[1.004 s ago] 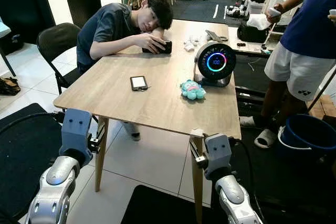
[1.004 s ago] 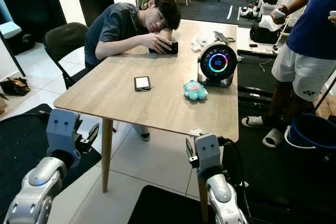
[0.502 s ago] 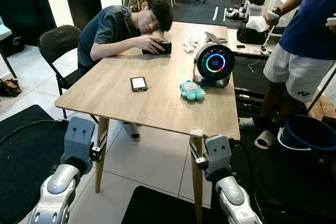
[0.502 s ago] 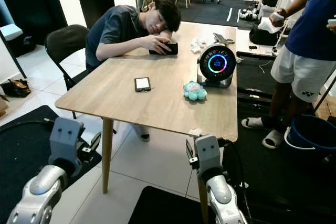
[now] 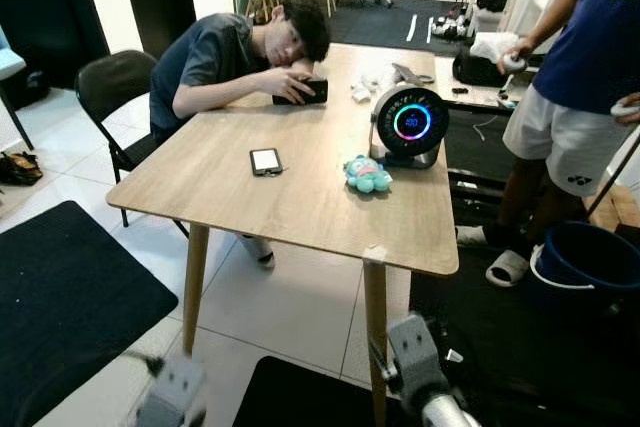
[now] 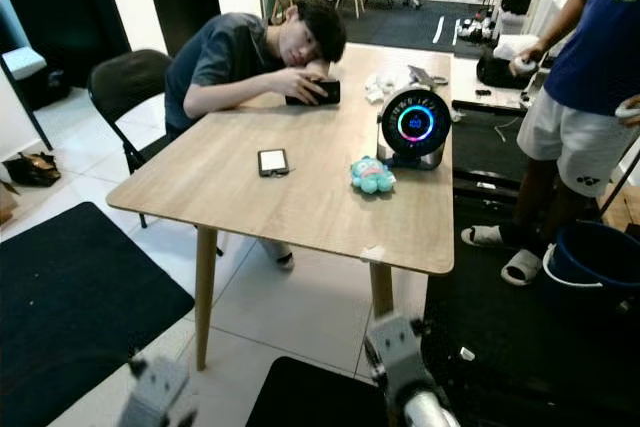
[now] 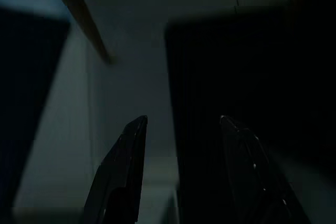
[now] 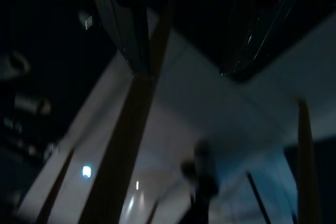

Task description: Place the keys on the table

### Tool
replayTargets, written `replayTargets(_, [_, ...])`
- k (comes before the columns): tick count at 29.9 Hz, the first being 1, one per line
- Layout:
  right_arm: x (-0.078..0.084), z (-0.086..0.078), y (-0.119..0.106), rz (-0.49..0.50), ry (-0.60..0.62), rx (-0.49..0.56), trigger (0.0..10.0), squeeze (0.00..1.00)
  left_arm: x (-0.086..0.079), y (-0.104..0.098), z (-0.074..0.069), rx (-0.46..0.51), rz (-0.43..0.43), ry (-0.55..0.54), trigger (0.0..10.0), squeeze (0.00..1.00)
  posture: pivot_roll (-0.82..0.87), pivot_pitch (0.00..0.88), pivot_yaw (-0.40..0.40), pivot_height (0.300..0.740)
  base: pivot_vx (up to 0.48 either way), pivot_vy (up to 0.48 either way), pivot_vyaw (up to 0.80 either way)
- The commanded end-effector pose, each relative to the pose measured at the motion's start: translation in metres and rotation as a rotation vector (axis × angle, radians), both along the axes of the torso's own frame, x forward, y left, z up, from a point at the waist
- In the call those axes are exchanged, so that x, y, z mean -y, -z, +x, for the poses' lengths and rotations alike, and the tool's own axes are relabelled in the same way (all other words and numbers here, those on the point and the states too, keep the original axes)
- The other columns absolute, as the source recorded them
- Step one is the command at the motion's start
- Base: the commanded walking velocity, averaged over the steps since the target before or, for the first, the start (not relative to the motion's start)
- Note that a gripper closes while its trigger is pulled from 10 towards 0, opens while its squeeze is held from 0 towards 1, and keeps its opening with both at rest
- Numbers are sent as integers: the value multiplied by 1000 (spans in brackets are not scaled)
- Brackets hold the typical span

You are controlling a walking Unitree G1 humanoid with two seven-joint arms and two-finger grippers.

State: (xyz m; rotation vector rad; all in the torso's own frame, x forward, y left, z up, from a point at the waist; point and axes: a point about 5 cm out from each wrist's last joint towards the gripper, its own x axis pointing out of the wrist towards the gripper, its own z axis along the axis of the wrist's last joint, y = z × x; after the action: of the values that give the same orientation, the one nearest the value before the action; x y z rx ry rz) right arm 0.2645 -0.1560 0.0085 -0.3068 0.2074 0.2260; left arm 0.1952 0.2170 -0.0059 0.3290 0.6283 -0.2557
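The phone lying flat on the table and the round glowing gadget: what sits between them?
In the left eye view, a teal plush toy sits on the table between the phone and the round gadget, closer to the gadget; the rest is bare wood.

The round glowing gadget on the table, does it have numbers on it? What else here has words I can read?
Round gadget: small glowing digits inside its ring, too small to read for sure.
Standing person's white shorts: a small dark logo, too small to read.
Phone on the table: screen blank, no text.
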Motion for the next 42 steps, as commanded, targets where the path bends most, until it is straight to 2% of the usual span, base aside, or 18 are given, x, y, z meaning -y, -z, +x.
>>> replayTargets(1, [2,-6,7,-17,-2,-25,10000,0,1,9,-7,-28,11,-5,10000,0,122,107,13,740,0,0,0])
replayTargets(4, [14,-24,27,-68,15,-118,10000,0,-10,33,-35,-163,6,-80,10000,0,116,107,17,740,0,0,0])
replayTargets(5, [14,-24,27,-68,15,-118,10000,0,-10,33,-35,-163,6,-80,10000,0,116,107,17,740,0,0,0])
replayTargets(8, [19,-34,37,-96,17,-164,10000,0,-19,42,-48,-206,8,-157,10000,0,123,109,20,740,0,0,0])
replayTargets(12, [17,-37,40,-105,4,-172,10000,0,-25,46,-51,-205,6,-207,10000,0,128,111,19,740,0,0,0])
replayTargets(15, [15,-37,41,-107,-2,-171,10000,0,-25,48,-51,-205,9,-197,10000,0,131,110,20,740,0,0,0])
replayTargets(22, [9,-36,42,-108,-15,-165,10000,0,-29,57,-67,-245,39,-192,10000,0,139,105,26,740,0,0,0])
replayTargets(26, [10,-37,43,-108,-13,-167,10000,0,-28,58,-72,-236,33,-151,10000,0,143,106,25,740,0,0,0])
replayTargets(30, [11,-39,45,-112,-6,-178,10000,0,-25,59,-83,-282,47,-6,10000,0,147,108,32,740,0,0,0])
replayTargets(32, [11,-39,45,-112,-5,-178,10000,0,-26,60,-85,-288,59,4,10000,0,147,108,32,740,0,0,0])
replayTargets(37, [11,-41,47,-117,-1,-181,10000,0,-34,63,-92,-296,76,-67,10000,0,145,114,35,740,0,0,0])
replayTargets(42, [11,-43,48,-120,-9,-186,10000,0,-33,64,-91,-292,68,-63,10000,0,148,117,33,740,0,0,190])
